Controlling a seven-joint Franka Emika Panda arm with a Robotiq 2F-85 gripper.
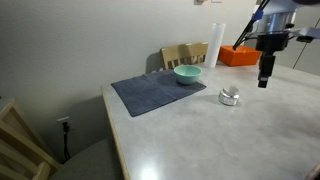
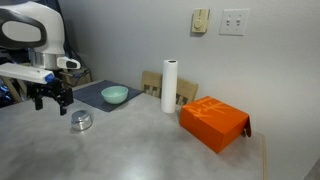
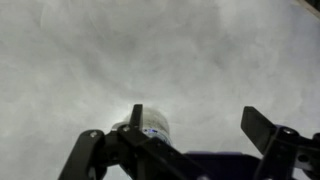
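My gripper (image 1: 265, 82) (image 2: 50, 103) hangs open above the pale tabletop (image 1: 200, 135), with nothing between its fingers. In the wrist view the gripper (image 3: 195, 125) shows both fingers spread wide over bare table. A small round silver tin (image 1: 230, 96) (image 2: 81, 121) sits on the table just beside and below the gripper; in the wrist view the tin (image 3: 150, 130) lies close to one finger, partly hidden by it. A light green bowl (image 1: 187, 74) (image 2: 114, 95) rests on a dark grey cloth mat (image 1: 155, 92) (image 2: 95, 95) further off.
A white paper towel roll (image 1: 215, 47) (image 2: 169, 86) stands upright near a wooden chair back (image 1: 185, 54). An orange box (image 1: 238, 56) (image 2: 214, 122) lies on the table. The wall (image 2: 235, 22) carries a switch plate and an outlet. Another wooden chair (image 1: 20, 145) stands off the table's edge.
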